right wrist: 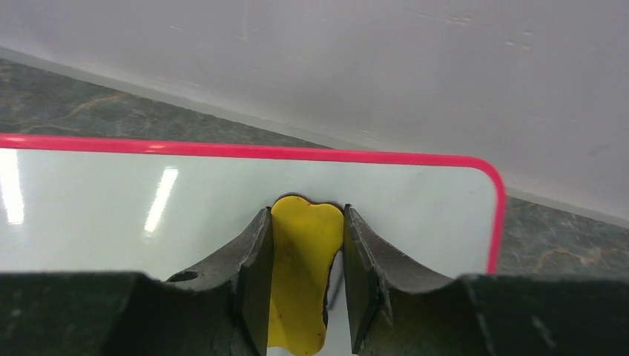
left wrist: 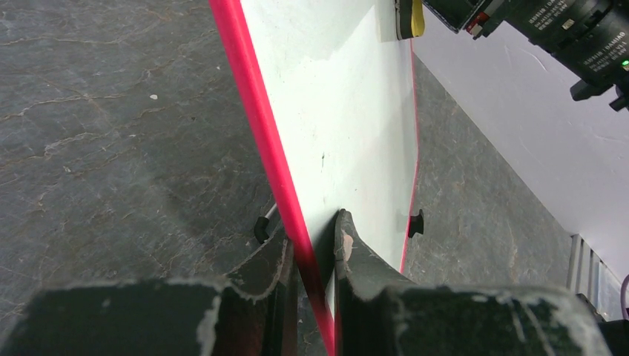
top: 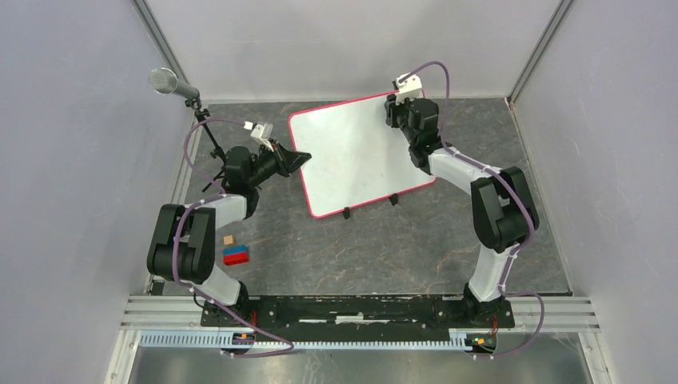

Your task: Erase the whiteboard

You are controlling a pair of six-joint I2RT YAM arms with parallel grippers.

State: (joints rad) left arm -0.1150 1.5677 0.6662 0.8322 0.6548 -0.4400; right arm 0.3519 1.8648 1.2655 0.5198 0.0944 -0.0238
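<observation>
top view: the whiteboard [top: 360, 152] stands propped up on the dark stone-patterned table [top: 384, 248], a little toward 12 o'clock from the middle and turned slightly, its face blank white. its two black feet [top: 346, 213] sit on the 6 o'clock edge. the left gripper [top: 300, 158] meets the board's 9 o'clock edge. the right gripper [top: 397, 112] is over the 1 o'clock corner. toward 8 o'clock from the board, well apart from it, lie a red and blue block [top: 236, 257] and, just beside that at 12 o'clock, a tan cube [top: 229, 239]. a microphone [top: 164, 80] on a thin stand rises at 10 o'clock.

left wrist view: the left gripper [left wrist: 315, 237] is clenched on the whiteboard [left wrist: 348, 111], one finger on each side of the pink rim [left wrist: 256, 111], which runs from 6 toward 12 o'clock. a black foot [left wrist: 417, 222] shows at the far edge toward 3 o'clock and another [left wrist: 262, 228] just at 9 o'clock of the fingers. at 12 o'clock a yellow pad [left wrist: 417, 18] sits at the board's face.

right wrist view: the right gripper [right wrist: 305, 222] is grasping the yellow pad [right wrist: 304, 274] between both fingers. the whiteboard [right wrist: 111, 215] fills the view behind it, its rounded corner at 3 o'clock. whether the pad presses on the board i cannot tell. a pale wall [right wrist: 371, 67] spans 12 o'clock.
</observation>
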